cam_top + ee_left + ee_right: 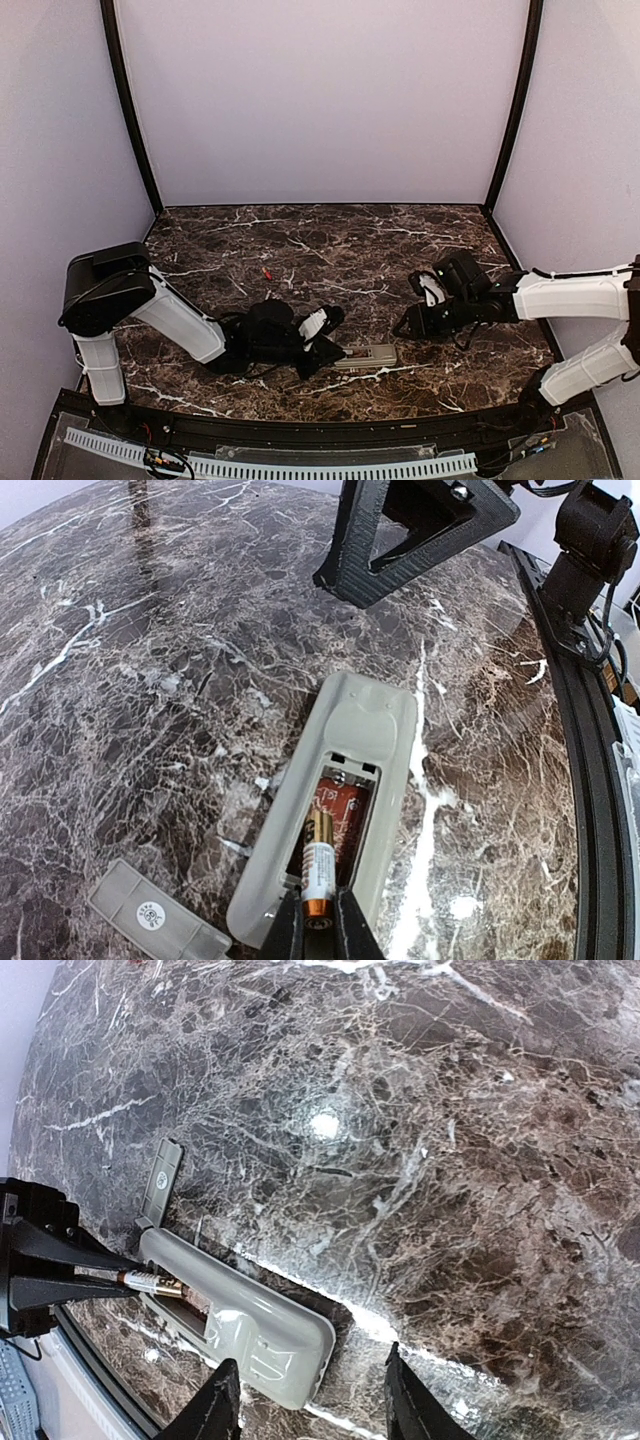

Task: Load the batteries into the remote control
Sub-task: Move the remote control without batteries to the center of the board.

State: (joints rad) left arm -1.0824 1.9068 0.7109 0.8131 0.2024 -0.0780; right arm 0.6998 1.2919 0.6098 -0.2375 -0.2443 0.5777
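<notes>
Seating a battery is the step in hand: the left gripper [318,932] is clamped on a battery [318,865] and tilts it into the open bay [348,798] of the remote [372,730]. The remote lies back-up near the table's [400,240] front edge, its cover [150,917] just beside it. The right gripper [312,1400] hovers at the remote's far end, jaws apart. Next, the battery likely needs pressing flat. A red battery [266,272] lies well apart.

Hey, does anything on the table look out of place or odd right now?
The grey cover is off, lying loose beside the face-down remote control, whose battery bay is open. A small red battery lies alone farther back on the table, apart from everything else.
</notes>
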